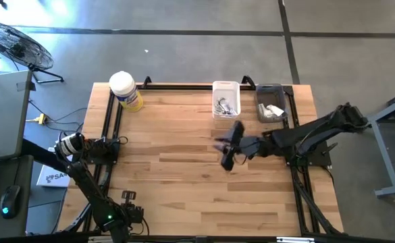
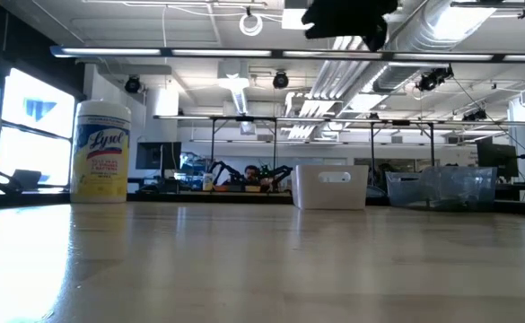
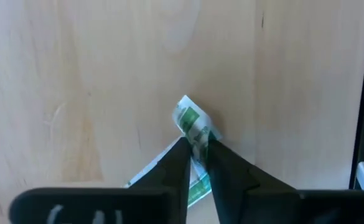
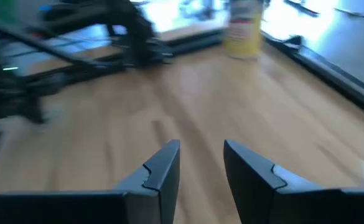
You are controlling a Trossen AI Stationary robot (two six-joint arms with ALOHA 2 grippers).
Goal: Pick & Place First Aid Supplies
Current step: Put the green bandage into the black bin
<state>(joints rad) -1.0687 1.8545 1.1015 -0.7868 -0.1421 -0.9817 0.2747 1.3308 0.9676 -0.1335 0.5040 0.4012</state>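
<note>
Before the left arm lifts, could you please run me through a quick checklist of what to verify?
1. Left gripper closed on a packet: ok; its fingers pinch the green-and-white strip packet in the left wrist view.
2. Packet lifted clear of the wooden table: cannot tell; the wrist view shows wood just behind it.
3. Right gripper out of the way: ok; it hangs open and empty above mid-table, far from the left arm.
4. White bin at the far edge reachable: ok; it stands upright with items inside.
5. Clear bin beside it: ok, upright.
6. Yellow wipes tub: ok, at the far left corner, off the path.
</note>
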